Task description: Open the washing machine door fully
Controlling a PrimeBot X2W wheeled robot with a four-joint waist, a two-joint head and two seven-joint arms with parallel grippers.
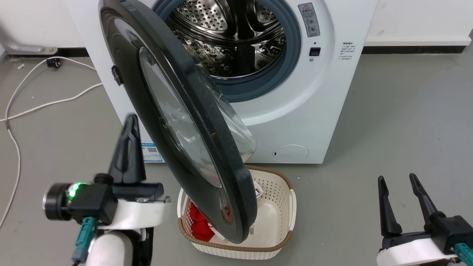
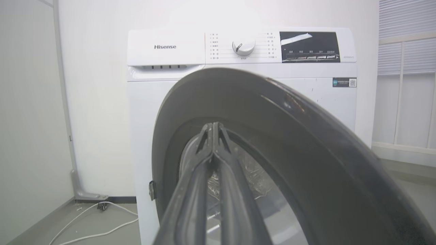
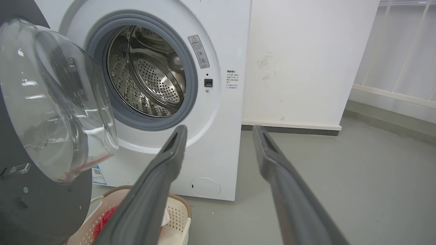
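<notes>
Head view, door: the washing machine door [image 1: 177, 122] stands about half open. Its hinge is at 9 o'clock of the white machine [image 1: 295, 111], and the disc, seen almost edge-on, runs from 11 o'clock down to 6 o'clock.
Head view, free rim: it is the part nearest to the camera and hangs over the laundry basket [image 1: 292, 199], which has a red cloth [image 1: 197, 221] inside.
Head view, left gripper [image 1: 131, 120]: it is at 8 o'clock with its fingers pressed together on nothing. The tip is just beside the outer black face of the door; I cannot tell if it touches.
Head view, right gripper [image 1: 397, 178]: it is at 4 o'clock, spread and empty, well apart from the door on the side of the bulging glass.
Left wrist view, fingers: the tips meet and point at 12 o'clock to the outer face, where the black ring meets the window.
Left wrist view, door rim: it sweeps from 10 o'clock to 4 o'clock.
Right wrist view, door: it is at 9 o'clock, with the glass bowl turned to this gripper and the steel drum [image 3: 146, 68] open at 11 o'clock.
Right wrist view, fingers: they are apart, with nothing between them.
Deciding relation: the left arm is nearer, but it is on the side toward which the door opens, so I judge that a push from there would close it.
Likely need: hook the free rim from the left, or push the inner face from the right.
</notes>
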